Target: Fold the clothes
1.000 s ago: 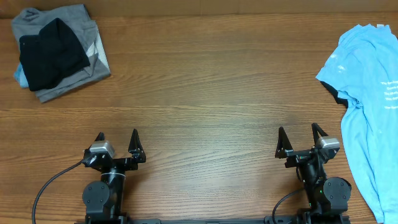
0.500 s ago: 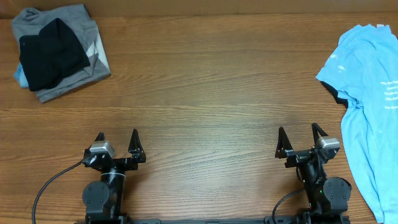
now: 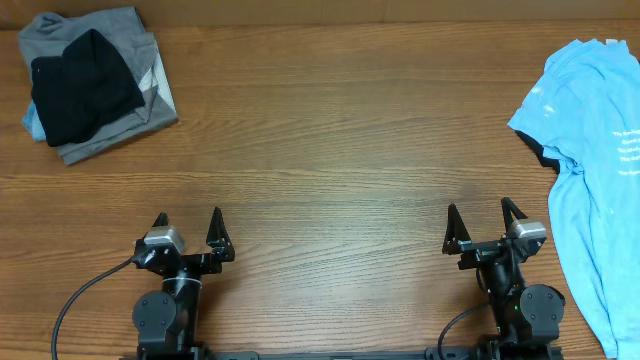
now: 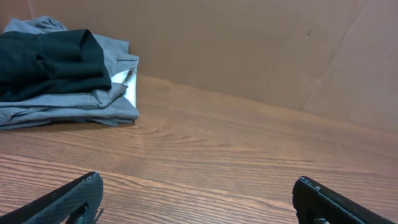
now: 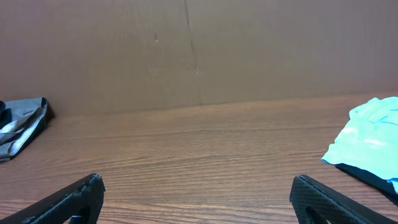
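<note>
Clothes pile (image 3: pixel 95 80) and light blue T-shirt (image 3: pixel 590 150) lie unmoved — the shirt cut off at the view's edge. Left gripper (image 3: pixel 188 216) and right gripper (image 3: pixel 479 208) — jaws apart, empty.

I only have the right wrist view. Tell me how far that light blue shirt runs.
Observer: The light blue shirt lies spread along the right edge of the table, from the far side to past the right gripper.
Operator: Describe the grey bundle at my left edge.
Observer: A folded grey shirt in the far left corner, with a folded black shirt on top.
Operator: Report the left gripper.
Observer: The left gripper is open and empty.
</note>
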Available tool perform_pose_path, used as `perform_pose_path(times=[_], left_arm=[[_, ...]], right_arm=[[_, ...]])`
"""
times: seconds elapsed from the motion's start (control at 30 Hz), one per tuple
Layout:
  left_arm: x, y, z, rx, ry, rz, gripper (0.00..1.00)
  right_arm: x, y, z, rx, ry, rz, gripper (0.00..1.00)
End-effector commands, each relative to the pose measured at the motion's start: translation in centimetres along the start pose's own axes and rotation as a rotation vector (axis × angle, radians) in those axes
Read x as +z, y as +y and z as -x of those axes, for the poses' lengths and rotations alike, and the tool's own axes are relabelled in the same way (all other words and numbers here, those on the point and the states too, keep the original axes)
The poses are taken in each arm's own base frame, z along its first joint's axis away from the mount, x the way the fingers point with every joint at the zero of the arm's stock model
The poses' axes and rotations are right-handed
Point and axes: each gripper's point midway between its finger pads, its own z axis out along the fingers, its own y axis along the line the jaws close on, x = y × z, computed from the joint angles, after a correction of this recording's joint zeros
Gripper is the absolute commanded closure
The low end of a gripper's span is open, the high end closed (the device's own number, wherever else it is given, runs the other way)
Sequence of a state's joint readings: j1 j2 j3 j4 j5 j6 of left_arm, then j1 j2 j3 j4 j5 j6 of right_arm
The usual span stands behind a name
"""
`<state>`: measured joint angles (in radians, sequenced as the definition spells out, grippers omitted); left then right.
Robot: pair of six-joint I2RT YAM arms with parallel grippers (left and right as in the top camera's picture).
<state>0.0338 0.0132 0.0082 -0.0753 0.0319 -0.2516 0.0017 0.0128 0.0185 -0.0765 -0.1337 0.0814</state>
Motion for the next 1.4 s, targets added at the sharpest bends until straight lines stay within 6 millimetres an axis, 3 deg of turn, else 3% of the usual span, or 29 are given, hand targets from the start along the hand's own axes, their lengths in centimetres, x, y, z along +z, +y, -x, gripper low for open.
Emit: perform_pose_path(times=[0.0,0.5,0.67,0.87,0.97,1.07,1.2,1.37], left_arm=[[0.0,0.3,0.0,0.023,-0.006,0.015,0.0],[0.0,0.3,0.0,0.023,-0.006,0.015,0.0],[0.0,0.3,0.0,0.023,-0.006,0.015,0.0],[0.0,0.3,0.0,0.023,-0.006,0.015,0.0],[0.0,0.3,0.0,0.023,-0.006,0.015,0.0],[0.0,0.3,0.0,0.023,-0.006,0.015,0.0],[0.0,0.3,0.0,0.023,-0.006,0.015,0.0],[0.0,0.3,0.0,0.023,-0.006,0.015,0.0]], right_arm=[[0.0,0.0,-0.2,-0.004,-0.004,0.001,0.0],[0.0,0.2,0.2,0.008,-0.017,0.013,0.0],[-0.8,5.0,-0.4,0.297,0.064,0.293,0.0],[-1.0,5.6,0.1,0.476,0.08,0.327,0.0],[-1.3,6.3,2.3,0.458,0.0,0.379,0.0],[-2.3,6.9,6.7,0.401,-0.159,0.427,0.0],[-3.1,6.1,11.2,0.343,-0.281,0.358,0.0],[-2.2,5.3,14.4,0.279,-0.28,0.267,0.0]])
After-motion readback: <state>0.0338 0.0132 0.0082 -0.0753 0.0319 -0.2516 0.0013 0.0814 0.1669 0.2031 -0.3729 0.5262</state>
